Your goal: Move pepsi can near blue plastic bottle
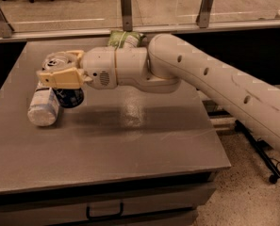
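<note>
Camera view: gripper point(60, 68), fingers closed on pepsi can point(71, 98), just beside blue plastic bottle point(42, 108), labels unreadable

The gripper point(59, 68) is over the left part of the worktop point(130, 145), its jaws closed around the pepsi can point(70, 97). The can is just beside the blue plastic bottle point(43, 106); whether they touch cannot be told. The bottle lies on its side and blocks the left flank. The arm point(215, 79) reaches in from the right and bars the way over the rear right of the worktop. A green bag point(124, 38) stands at the back edge behind the wrist, with a railing point(125, 8) beyond. The front and middle of the worktop lie bare, open from the near side.
</note>
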`<state>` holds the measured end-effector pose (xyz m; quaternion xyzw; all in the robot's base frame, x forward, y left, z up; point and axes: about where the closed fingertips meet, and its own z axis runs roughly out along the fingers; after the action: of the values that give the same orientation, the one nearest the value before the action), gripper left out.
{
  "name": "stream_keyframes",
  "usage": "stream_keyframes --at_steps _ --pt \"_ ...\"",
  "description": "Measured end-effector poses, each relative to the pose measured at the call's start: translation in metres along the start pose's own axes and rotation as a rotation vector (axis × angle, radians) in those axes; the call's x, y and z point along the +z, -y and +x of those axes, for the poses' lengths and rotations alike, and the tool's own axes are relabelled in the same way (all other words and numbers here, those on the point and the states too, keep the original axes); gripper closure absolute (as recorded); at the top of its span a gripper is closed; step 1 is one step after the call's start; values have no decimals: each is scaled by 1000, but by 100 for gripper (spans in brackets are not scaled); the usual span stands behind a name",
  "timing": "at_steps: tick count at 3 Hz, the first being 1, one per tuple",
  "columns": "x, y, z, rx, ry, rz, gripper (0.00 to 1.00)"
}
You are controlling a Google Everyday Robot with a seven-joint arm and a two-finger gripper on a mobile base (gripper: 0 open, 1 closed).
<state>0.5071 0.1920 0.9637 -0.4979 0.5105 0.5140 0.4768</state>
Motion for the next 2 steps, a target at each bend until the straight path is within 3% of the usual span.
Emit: stream_keyframes --at_steps 1,2 --pt "11 1 18 24 6 -7 83" --pt "15 1 30 26 1 -8 59"
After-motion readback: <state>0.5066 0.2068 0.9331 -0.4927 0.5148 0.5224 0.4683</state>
